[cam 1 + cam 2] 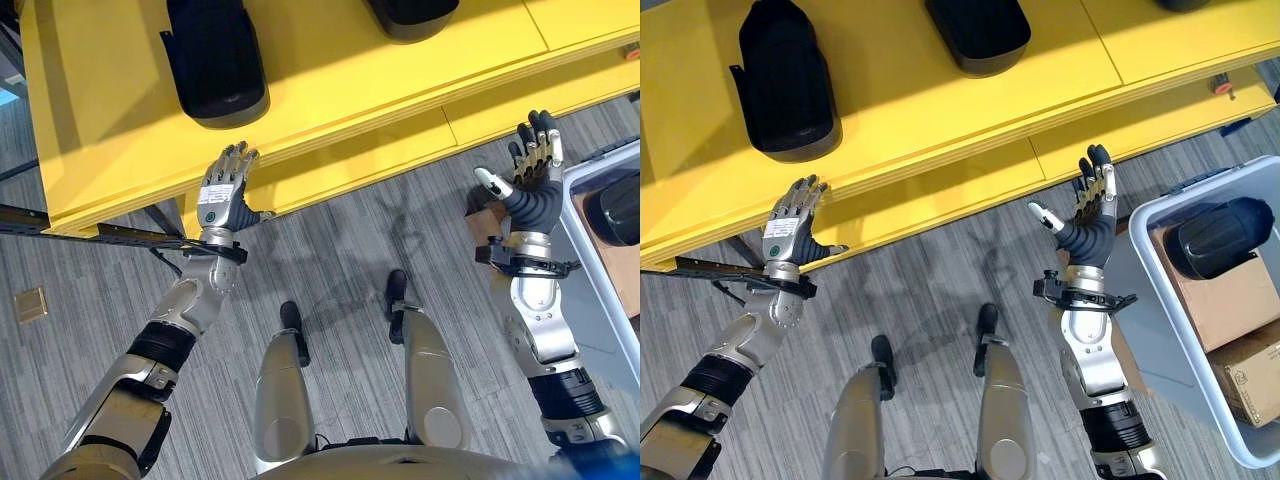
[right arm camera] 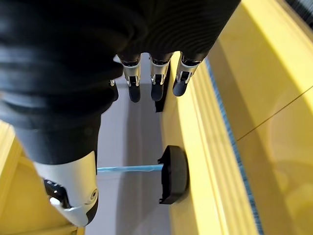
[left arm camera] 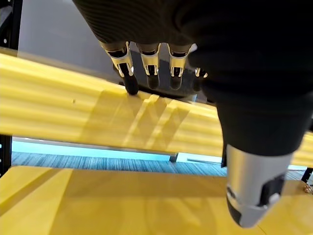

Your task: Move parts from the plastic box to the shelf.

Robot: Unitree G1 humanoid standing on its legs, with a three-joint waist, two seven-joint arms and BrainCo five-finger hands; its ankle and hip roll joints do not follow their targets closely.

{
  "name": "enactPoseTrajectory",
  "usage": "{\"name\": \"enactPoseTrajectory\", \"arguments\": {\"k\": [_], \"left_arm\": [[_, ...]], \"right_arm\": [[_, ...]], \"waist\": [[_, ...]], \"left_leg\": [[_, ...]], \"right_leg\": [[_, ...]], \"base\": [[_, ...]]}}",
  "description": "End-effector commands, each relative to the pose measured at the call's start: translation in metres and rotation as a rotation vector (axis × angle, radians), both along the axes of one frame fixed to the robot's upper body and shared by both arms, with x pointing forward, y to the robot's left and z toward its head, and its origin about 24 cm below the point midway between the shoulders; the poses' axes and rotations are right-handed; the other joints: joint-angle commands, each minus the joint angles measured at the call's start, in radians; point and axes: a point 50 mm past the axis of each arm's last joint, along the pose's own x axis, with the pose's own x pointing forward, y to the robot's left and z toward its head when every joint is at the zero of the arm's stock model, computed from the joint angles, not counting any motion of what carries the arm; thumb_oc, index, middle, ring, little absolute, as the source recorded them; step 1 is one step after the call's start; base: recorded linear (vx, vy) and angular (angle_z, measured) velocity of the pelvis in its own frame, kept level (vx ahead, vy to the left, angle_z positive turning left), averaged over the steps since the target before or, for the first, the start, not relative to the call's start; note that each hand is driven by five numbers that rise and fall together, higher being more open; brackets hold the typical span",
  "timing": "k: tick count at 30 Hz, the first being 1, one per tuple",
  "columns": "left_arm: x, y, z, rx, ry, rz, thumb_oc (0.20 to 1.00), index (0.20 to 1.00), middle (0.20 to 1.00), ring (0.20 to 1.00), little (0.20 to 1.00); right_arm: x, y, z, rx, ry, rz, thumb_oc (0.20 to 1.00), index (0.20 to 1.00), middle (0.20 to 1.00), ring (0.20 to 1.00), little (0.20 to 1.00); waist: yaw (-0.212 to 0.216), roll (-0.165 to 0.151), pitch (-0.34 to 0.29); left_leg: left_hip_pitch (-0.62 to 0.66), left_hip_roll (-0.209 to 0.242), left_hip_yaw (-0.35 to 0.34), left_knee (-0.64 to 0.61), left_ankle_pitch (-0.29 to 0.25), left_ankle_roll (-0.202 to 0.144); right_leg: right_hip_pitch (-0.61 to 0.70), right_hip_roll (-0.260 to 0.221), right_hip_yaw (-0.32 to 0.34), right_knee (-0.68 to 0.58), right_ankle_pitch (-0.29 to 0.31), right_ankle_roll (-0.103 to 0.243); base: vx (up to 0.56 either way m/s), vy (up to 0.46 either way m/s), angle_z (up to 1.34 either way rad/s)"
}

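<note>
Three black moulded parts (image 1: 785,85) (image 1: 978,32) lie on the top board of the yellow shelf (image 1: 940,130). Another black part (image 1: 1220,238) rests in the pale plastic box (image 1: 1155,300) on the floor at my right. My left hand (image 1: 790,225) is open and empty, its fingers (image 3: 149,63) straight, close to the shelf's front edge below the left part. My right hand (image 1: 1090,205) is also open and empty, raised between the shelf edge and the box. In the right wrist view, a black part (image 2: 174,174) sits on the shelf beyond the fingers (image 2: 154,78).
Two cardboard boxes (image 1: 1230,300) (image 1: 1252,385) fill the rest of the plastic box. A lower yellow board (image 1: 1120,130) juts out under the top one, with a small red item (image 1: 1220,87) on it. Grey striped floor (image 1: 940,270) lies between shelf and box.
</note>
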Motion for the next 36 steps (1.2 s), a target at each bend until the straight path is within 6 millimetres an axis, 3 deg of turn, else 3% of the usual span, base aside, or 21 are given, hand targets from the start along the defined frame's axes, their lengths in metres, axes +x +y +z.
{"name": "enactPoseTrajectory", "arguments": {"k": [1,20,36], "left_arm": [[0.012,0.014,0.025,0.024,-0.035,0.046,1.0,1.0,1.0,1.0,1.0],[0.002,0.015,0.054,0.068,-0.081,-0.011,1.0,1.0,1.0,1.0,1.0],[0.01,0.018,0.064,0.079,-0.086,0.009,1.0,1.0,1.0,1.0,1.0]], "right_arm": [[-0.016,0.002,0.016,0.042,-0.104,0.028,1.0,1.0,1.0,1.0,1.0],[-0.017,-0.004,0.01,0.03,-0.064,0.02,1.0,1.0,1.0,1.0,1.0],[-0.017,-0.006,0.008,0.015,-0.047,0.034,1.0,1.0,1.0,1.0,1.0]], "waist": [[-0.031,-0.005,-0.053],[-0.026,-0.002,-0.059],[-0.034,-0.006,-0.06]], "left_leg": [[-0.054,-0.01,-0.051,-0.078,0.162,-0.015],[-0.057,-0.012,-0.049,-0.07,0.155,-0.012],[-0.06,-0.013,-0.045,-0.065,0.152,-0.01]], "right_leg": [[0.097,-0.06,0.025,0.097,-0.083,0.045],[0.099,-0.062,0.031,0.093,-0.081,0.045],[0.089,-0.06,0.04,0.101,-0.081,0.045]], "base": [[0.02,0.004,0.11],[0.0,0.002,0.0],[0.0,0.001,0.0]]}}
